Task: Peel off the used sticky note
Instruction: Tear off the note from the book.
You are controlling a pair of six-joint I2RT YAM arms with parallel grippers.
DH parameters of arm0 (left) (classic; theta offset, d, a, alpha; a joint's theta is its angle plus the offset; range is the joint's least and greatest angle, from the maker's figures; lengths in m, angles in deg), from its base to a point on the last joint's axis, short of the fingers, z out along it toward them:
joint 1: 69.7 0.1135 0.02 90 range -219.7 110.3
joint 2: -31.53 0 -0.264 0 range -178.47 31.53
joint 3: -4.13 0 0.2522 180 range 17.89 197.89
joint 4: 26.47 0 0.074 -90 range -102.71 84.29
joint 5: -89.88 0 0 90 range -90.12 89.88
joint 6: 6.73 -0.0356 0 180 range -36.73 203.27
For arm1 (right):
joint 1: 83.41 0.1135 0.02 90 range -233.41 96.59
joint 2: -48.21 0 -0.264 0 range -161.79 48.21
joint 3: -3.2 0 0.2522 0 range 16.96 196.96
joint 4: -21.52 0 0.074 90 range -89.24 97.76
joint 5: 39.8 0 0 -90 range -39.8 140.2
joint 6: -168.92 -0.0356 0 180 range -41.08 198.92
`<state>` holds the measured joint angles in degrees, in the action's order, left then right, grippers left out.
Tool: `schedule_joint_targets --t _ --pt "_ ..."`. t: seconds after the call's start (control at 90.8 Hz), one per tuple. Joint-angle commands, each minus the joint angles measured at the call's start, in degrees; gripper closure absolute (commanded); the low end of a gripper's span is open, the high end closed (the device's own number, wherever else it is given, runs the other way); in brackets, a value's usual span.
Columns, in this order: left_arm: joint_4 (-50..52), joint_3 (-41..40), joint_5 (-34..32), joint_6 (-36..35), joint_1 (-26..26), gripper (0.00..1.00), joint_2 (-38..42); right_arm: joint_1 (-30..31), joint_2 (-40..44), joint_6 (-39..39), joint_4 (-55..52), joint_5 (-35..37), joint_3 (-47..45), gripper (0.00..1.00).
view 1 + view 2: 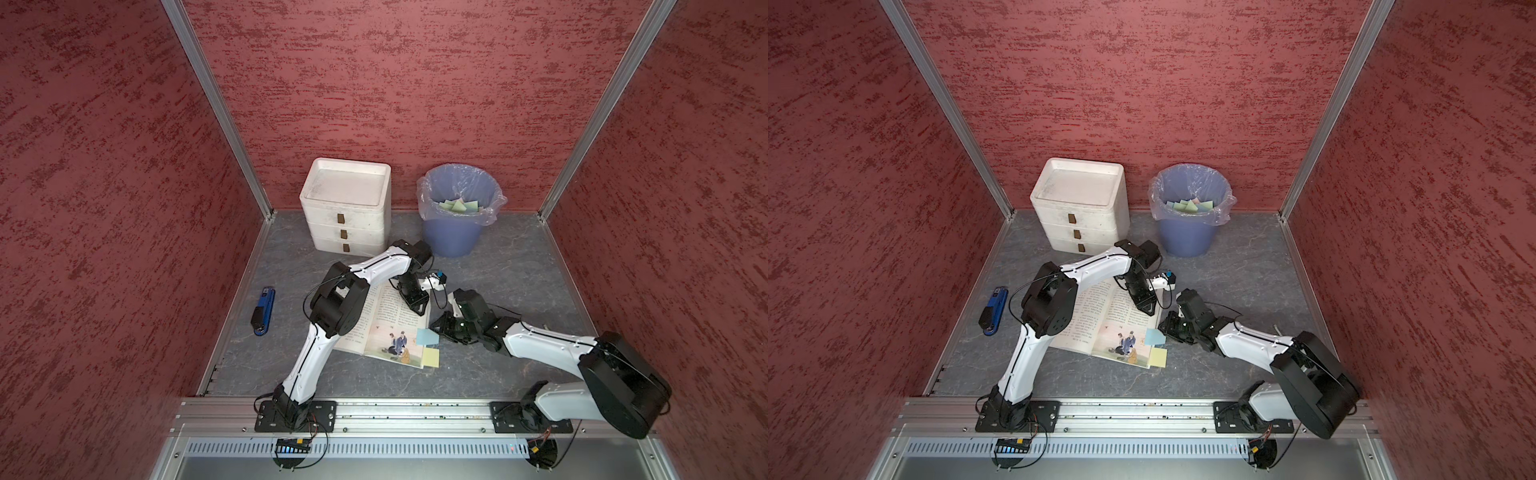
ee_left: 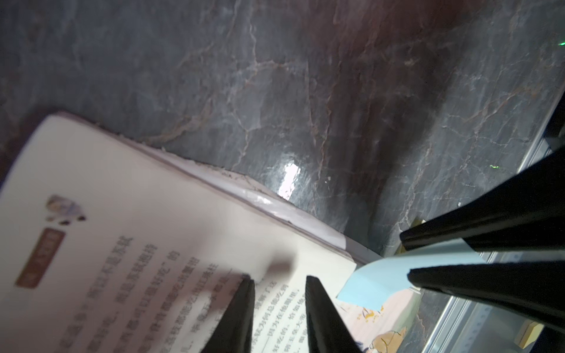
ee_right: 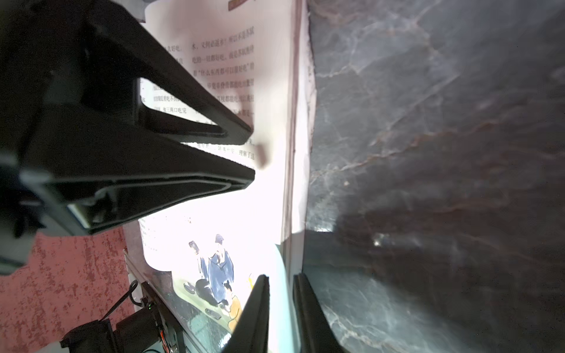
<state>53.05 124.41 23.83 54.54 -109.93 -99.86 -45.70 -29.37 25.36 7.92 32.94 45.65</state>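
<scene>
An open picture book lies on the grey marble table. At its right page edge a blue sticky note curls up off the paper, with a yellow sticky note just nearer the front. My right gripper is closing on the blue note's free edge; the left wrist view shows the note between its two black fingers. My left gripper rests its tips on the printed page, jaws slightly apart, nothing between them.
A white three-drawer unit stands at the back. Beside it is a blue bin with a clear liner, holding several discarded notes. A blue stapler lies at the left. Red walls close in three sides.
</scene>
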Motion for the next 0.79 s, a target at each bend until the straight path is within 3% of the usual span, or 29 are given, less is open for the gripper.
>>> schedule_joint_targets --t 0.0,0.209,0.782 --pt "0.3 1.6 -0.3 0.6 -0.5 0.69 -1.3 1.2 0.3 2.4 -2.9 3.1 2.4 0.86" --pt "0.5 2.0 -1.2 0.7 -0.4 0.69 -2.4 3.2 1.1 4.9 -8.9 7.6 5.0 1.0" --pt "0.8 3.2 -1.7 1.2 -0.5 0.7 -4.4 10.1 9.5 11.2 -12.2 9.9 6.5 1.0"
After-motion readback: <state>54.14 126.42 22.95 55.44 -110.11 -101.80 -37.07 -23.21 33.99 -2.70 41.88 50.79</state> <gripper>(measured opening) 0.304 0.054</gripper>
